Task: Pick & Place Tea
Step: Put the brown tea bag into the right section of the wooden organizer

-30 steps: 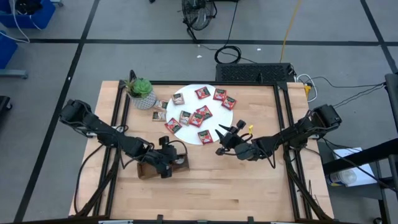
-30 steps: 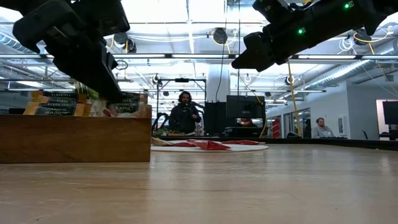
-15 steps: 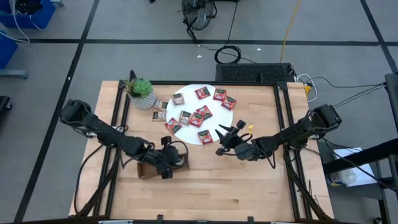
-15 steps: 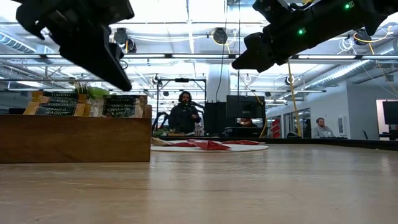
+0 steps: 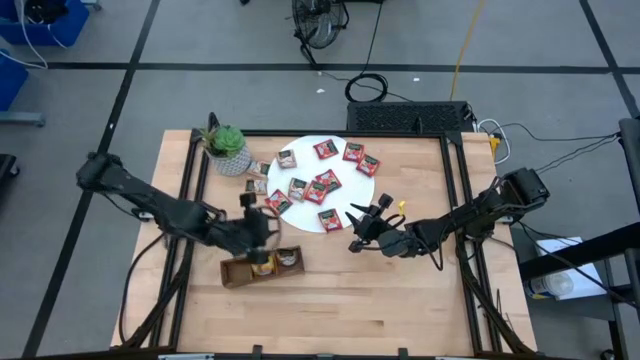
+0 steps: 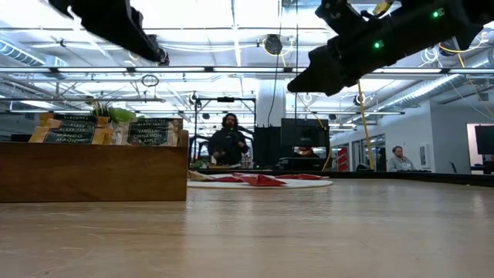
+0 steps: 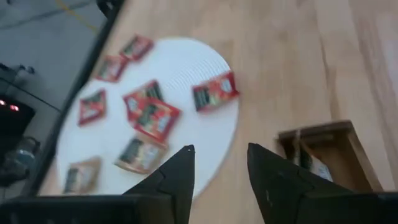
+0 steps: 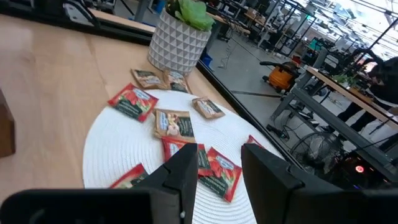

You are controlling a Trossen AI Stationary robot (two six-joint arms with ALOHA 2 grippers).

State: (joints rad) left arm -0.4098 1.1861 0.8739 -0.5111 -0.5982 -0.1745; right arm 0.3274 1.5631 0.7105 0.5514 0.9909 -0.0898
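Several small tea sachets [image 5: 328, 182], mostly red, lie flat on the white disc [image 5: 300, 150]; two more [image 5: 256, 178] lie on the wood beside it. The brown wooden tray [image 5: 240, 272] stands nearer the front edge, with sachets [image 6: 150, 131] upright in its compartments. My left gripper [image 7: 221, 163] hangs open and empty in the air between the tray and the disc's near left rim [image 7: 224, 134]. My right gripper [image 8: 217, 158] is open too, with nothing between its fingers. It hovers at the disc's near right rim, pointing across the sachets [image 8: 174, 123].
A small green plant in a white pot [image 5: 226, 148] stands at the disc's far left. Black rails [image 5: 452, 200] run along the table's left and right sides. Bare wood lies in front of the tray and on the right half. People show in the room beyond.
My left gripper has risen out of the wooden tray and gone toward the far edge, to the disc's near left rim. A sachet stands upright in the tray where it was.
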